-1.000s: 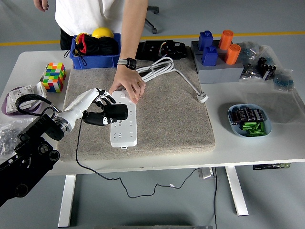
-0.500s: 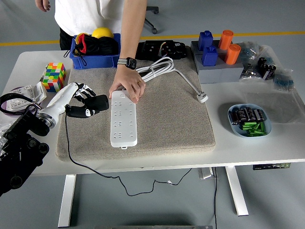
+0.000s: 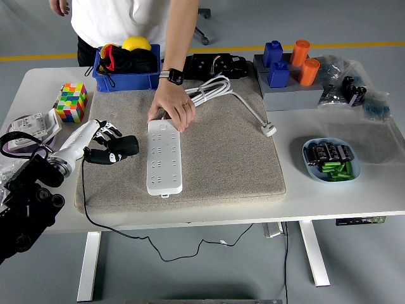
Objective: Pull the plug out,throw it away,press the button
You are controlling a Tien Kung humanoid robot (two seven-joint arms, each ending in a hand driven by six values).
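A: Looking at your left hand (image 3: pixel 104 136) — fingers are wrapped round the black plug (image 3: pixel 120 149), which is clear of the white power strip (image 3: pixel 164 158) and held over the mat's left part. Its black cable (image 3: pixel 88 209) drops off the bench edge toward the floor.

B: Strip itself?

A: Lying lengthwise on the beige mat (image 3: pixel 221 152), approx. centre-left. A person's hand (image 3: pixel 172 107) presses on its far end, w/ a watch on the wrist. You can't see your right arm at all.

B: Surface, room?

A: White bench (image 3: pixel 354 196), grey floor, yellow line across the back. Blue bin (image 3: pixel 123 79) at the far edge, colour cube (image 3: pixel 71 101) on the left, blue bowl (image 3: pixel 331 159) of batteries on the right.
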